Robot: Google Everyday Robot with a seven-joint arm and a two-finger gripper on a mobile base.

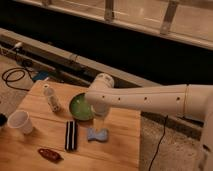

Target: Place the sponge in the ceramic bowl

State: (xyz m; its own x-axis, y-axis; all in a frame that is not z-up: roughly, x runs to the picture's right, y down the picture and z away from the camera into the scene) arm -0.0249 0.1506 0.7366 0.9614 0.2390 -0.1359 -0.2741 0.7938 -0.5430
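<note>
The pale-blue sponge lies flat on the wooden table, just in front of the ceramic bowl. The bowl is green inside and partly covered on its right side by my arm. My white arm reaches in from the right and bends down at the wrist. The gripper points straight down, well above the table near the sponge.
A black-and-white striped block lies left of the sponge. A white cup and a small bottle stand at the left, and a reddish-brown object lies near the front edge. Cables lie on the floor beyond the table.
</note>
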